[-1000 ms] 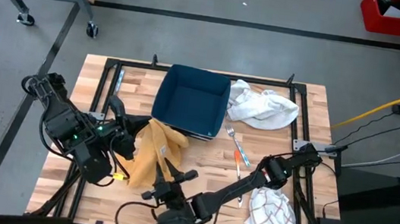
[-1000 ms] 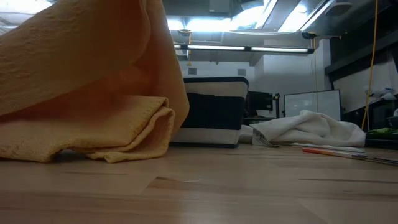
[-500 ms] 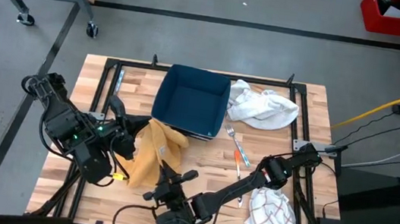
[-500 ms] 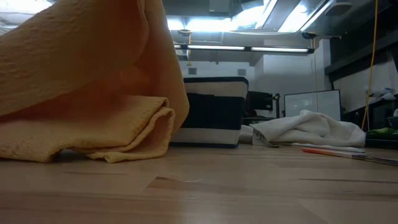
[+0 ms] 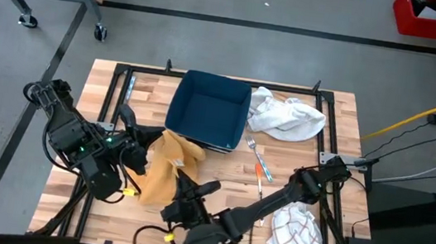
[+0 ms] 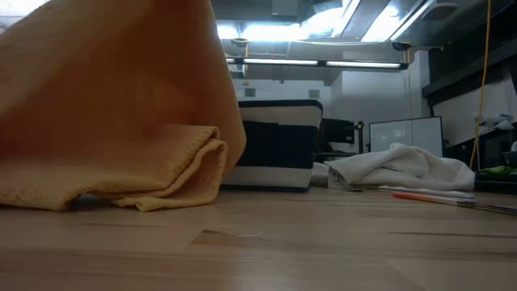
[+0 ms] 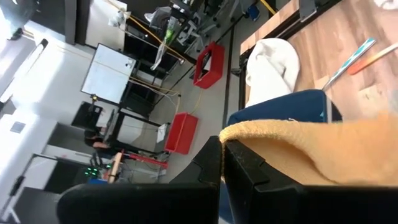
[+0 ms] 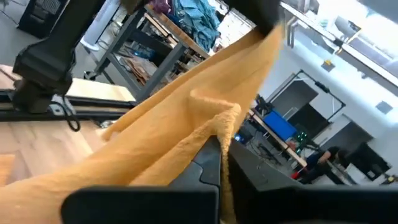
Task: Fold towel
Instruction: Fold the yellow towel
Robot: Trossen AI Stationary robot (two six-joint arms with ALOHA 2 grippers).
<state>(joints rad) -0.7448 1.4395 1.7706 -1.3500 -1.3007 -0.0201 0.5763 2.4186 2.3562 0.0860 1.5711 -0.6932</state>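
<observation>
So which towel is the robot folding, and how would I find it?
Start at the dark blue tub at the back of the wooden table. Just in front of its left corner lies the yellow towel, pinched by both the left gripper and the right gripper. The white towel and checked towel lie untouched on the right.

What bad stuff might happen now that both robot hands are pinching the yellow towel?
1. The yellow towel is bunched, and the right gripper pinches only a thin edge, so it might slip out when lifted.
2. The left gripper holds another edge; pulling unevenly could give a crooked fold.
3. The blue bin and fork lie close, so swinging cloth might drag the fork.
</observation>
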